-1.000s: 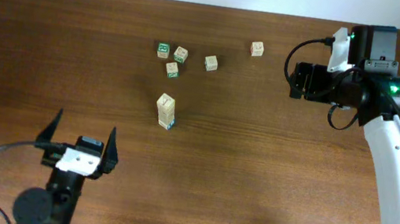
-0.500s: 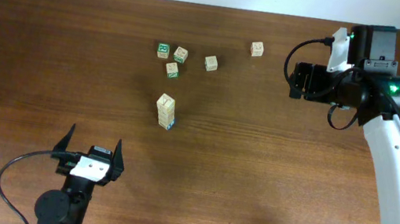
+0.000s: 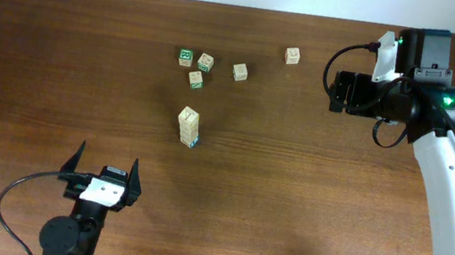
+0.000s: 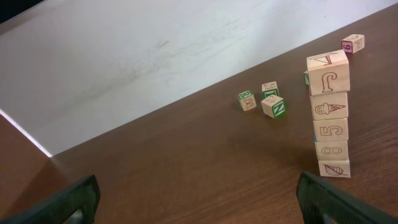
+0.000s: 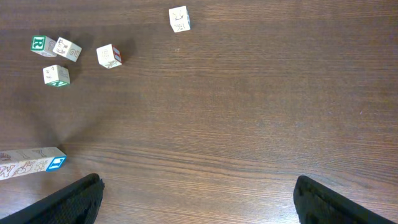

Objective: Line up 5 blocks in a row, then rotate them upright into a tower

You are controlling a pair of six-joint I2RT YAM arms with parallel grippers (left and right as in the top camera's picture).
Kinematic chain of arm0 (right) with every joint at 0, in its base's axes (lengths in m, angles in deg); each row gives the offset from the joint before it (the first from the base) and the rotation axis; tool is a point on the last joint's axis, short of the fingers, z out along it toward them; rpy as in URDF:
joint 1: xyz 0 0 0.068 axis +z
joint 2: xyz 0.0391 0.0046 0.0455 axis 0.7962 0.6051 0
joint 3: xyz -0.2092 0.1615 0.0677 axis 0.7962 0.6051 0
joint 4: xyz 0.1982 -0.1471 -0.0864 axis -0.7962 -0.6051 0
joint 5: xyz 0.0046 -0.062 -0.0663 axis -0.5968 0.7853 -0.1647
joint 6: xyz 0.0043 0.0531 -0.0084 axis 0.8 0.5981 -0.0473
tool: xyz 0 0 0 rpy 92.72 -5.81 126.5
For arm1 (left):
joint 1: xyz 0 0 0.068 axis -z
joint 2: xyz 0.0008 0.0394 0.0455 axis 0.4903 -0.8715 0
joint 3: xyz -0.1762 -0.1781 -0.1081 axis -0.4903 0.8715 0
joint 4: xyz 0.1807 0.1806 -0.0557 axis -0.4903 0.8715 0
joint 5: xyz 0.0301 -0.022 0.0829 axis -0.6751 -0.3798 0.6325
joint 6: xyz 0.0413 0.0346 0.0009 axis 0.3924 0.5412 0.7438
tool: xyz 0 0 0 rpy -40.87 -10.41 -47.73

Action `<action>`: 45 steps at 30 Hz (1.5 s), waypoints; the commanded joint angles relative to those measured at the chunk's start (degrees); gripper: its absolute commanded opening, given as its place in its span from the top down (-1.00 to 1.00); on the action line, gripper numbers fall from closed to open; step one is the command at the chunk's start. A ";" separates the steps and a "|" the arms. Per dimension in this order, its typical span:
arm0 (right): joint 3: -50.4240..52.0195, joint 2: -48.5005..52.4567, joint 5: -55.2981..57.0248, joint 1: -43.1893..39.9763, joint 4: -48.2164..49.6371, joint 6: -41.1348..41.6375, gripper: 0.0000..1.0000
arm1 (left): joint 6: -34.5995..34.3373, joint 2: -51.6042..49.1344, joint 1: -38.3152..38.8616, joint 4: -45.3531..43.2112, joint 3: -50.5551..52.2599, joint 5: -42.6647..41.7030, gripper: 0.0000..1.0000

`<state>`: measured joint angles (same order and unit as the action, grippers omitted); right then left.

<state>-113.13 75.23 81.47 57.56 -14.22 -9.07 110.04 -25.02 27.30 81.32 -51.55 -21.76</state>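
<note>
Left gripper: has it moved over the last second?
Yes. In the overhead view, measured against the block stack, the left gripper has shifted right and lower in the image.

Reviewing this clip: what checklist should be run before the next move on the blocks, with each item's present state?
1. Stack of five pale wooden alphabet cubes upright on the brown wooden table: ok, though the top cube sits slightly offset.
2. Left tool open and empty: ok.
3. Right tool open and empty: ok.
4. Both tools apart from the stack: ok, neither touches it.
5. Nearest loose green-marked cube apart from the stack: ok, a gap shows between them.
6. Which way each stacked cube must turn: cannot tell.
</note>
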 commanded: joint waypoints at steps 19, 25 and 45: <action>40.61 -43.63 5.84 -0.37 39.47 -2.82 -0.96 | 0.87 0.50 -0.35 0.02 0.37 -0.20 -0.98; 72.67 -72.13 4.74 -0.37 56.48 0.31 -0.96 | 0.87 0.48 -0.35 0.02 0.37 -0.20 -0.98; 93.88 -89.90 4.33 -0.33 56.52 2.82 -0.96 | 0.87 0.48 -0.35 0.02 0.35 -0.20 -0.98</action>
<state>-19.87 -13.96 86.13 57.56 42.28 -6.73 110.04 -24.80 27.30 81.32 -51.55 -21.76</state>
